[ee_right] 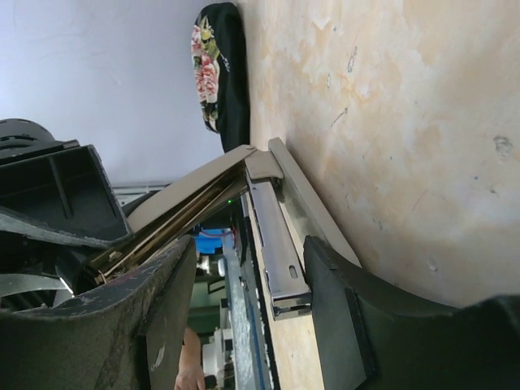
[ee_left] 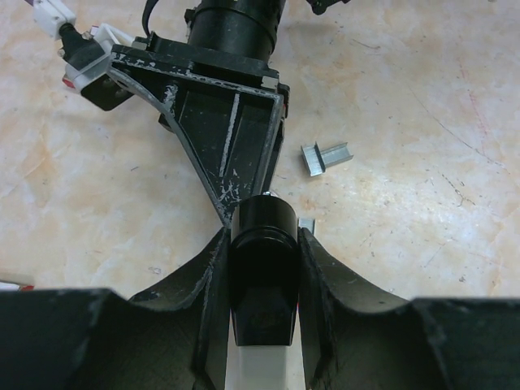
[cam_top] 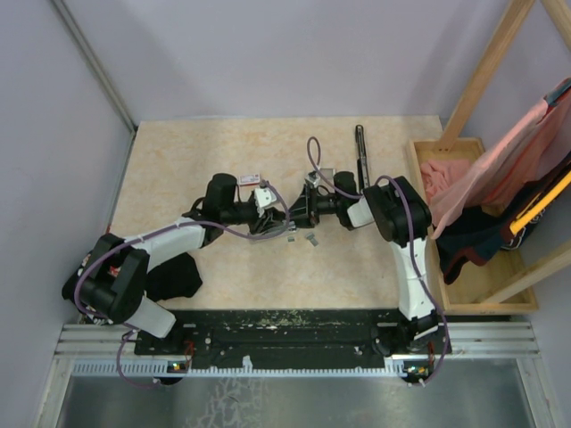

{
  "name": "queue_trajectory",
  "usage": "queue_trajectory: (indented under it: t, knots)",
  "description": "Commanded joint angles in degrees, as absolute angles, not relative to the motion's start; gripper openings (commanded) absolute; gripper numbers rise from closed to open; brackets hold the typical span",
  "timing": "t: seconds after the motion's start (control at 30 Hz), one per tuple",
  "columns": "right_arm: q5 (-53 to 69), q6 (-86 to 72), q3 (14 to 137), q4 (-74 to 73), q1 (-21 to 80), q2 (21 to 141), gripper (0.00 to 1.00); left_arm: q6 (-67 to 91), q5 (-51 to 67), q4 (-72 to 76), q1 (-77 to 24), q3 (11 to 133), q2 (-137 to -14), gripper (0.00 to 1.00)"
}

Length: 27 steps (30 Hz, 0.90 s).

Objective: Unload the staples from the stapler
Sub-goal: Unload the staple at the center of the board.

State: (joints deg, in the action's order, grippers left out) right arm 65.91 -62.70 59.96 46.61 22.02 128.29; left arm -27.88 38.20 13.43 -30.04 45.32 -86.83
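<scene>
Your left gripper (ee_left: 262, 237) is clenched on a black rounded end that you can take for the stapler's. The stapler (ee_right: 272, 236) lies hinged open between the two arms. Your right gripper (ee_right: 248, 268) is released; its jaws stand apart on either side of the bare metal rail (ee_right: 280, 260) and don't pinch it.

The staples (ee_left: 325, 156) lie loose on the surface (ee_left: 422, 97), about midway between its left and right edges and just nearside of the grippers. A smaller bit (ee_left: 306, 223) sits right beside your left finger. You cannot tell whether any remain in the rail.

Expect the staples to be very light, stiff and slick. A strip will likely skate on this smooth top if you nudge it, and it may snap where the pieces are glued together. Pinch it across its narrow width, one pad on each leg side, with a gentle close. The stapler is rigid but hinged and probably sprung, so hold it by the body and not by the lifted arm.
</scene>
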Motion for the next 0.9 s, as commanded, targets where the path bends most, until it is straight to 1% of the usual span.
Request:
queue_trajectory:
  t: [0.0,0.07,0.17,0.27,0.33,0.53,0.63,0.8,0.87]
  knots:
    - [63.46,-66.22,60.38,57.3,23.46,129.55,0.56,-25.09,48.0,18.48,-29.78,44.75,-84.6,0.0]
    - [64.65,-67.9,60.45,60.08,23.67,130.23,0.55,-24.92,47.41,18.92,-29.72,44.63,-84.76,0.0]
    - [66.35,-67.09,60.68,59.31,23.82,130.2,0.55,-24.96,44.59,19.78,-29.68,44.31,-85.07,0.0]
    - [66.1,-59.47,61.18,49.22,23.73,127.86,0.54,-24.69,37.29,22.2,-29.62,43.37,-84.93,0.0]
    - [65.26,-54.78,61.26,43.22,23.8,126.39,0.54,-24.74,34.76,24.13,-29.64,42.21,-84.67,0.0]
    - [68.44,-57.02,62.39,43.01,24.49,127.5,0.53,-24.35,33.25,26.36,-29.65,40.86,-84.1,0.0]
    - [69.01,-55.45,62.7,40.44,24.67,127.28,0.53,-24.43,32.25,27.25,-29.68,40.18,-83.7,0.0]
    - [68.65,-44.16,66.37,23.37,25.47,127.04,0.52,-24.05,30.99,28.43,-29.67,39.76,-83.72,0.0]
    - [68.95,-42.54,67.16,20.33,25.65,127.13,0.52,-23.98,30.24,28.96,-29.63,39.6,-83.76,0.0]
